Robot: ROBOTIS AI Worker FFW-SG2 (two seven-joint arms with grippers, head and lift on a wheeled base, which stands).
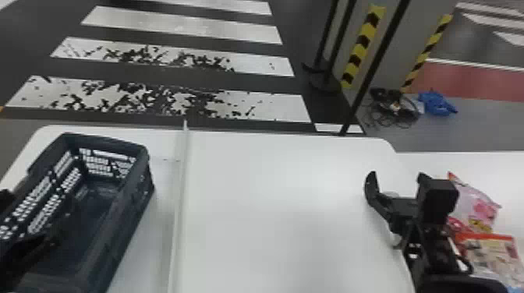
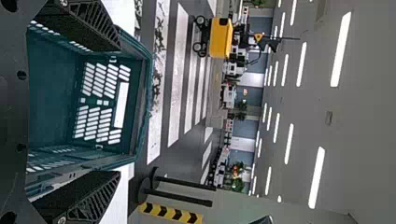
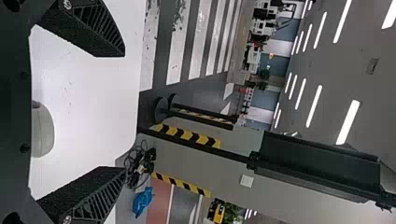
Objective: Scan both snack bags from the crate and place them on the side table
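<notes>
With the pink bag (image 1: 476, 205) and red-edged bag (image 1: 492, 255) on the side surface (image 1: 507, 167), we judge placing finished; left jaws and right jaws gape wide, empty. Next, we should withdraw.

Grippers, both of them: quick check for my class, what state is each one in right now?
Left gripper: open, fingers apart, holding nothing, at the crate.
Right gripper: open, fingers apart, nothing between them.
</notes>
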